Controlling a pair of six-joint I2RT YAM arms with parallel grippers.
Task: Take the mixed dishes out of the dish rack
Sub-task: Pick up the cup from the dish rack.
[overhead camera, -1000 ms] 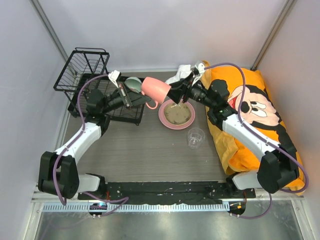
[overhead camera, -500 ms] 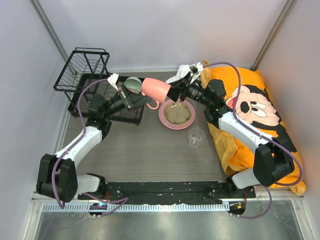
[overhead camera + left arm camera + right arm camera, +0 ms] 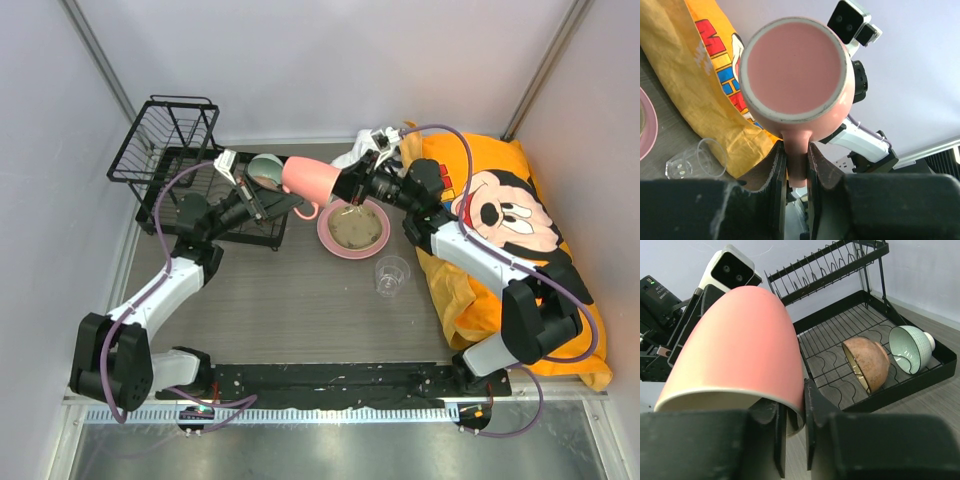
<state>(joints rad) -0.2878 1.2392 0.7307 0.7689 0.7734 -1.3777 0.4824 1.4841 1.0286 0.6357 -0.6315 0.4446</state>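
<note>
While L gripper (image 3: 796,155) pinches the smooth, cylindrical pink mug (image 3: 312,178) by its looped handle, R gripper (image 3: 794,405) clamps its thin glazed rim.

The pink mug (image 3: 312,178) hangs in the air on its side, between the rack and the plate. Its handle is clamped by the left gripper (image 3: 796,160) and its rim wall is pinched by the right gripper (image 3: 795,400). The black wire dish rack (image 3: 255,240) stands at the far left. In its flat lower tray a brown bowl (image 3: 867,362) and a mint-green bowl (image 3: 912,347) stand on edge side by side (the green one has a fine grid outside). The large pink plate (image 3: 324,235) lies flat on the table with the tan shallow dish (image 3: 353,230) resting in it. The clear glass cup (image 3: 391,275) stands upright just beside the plate.
</note>
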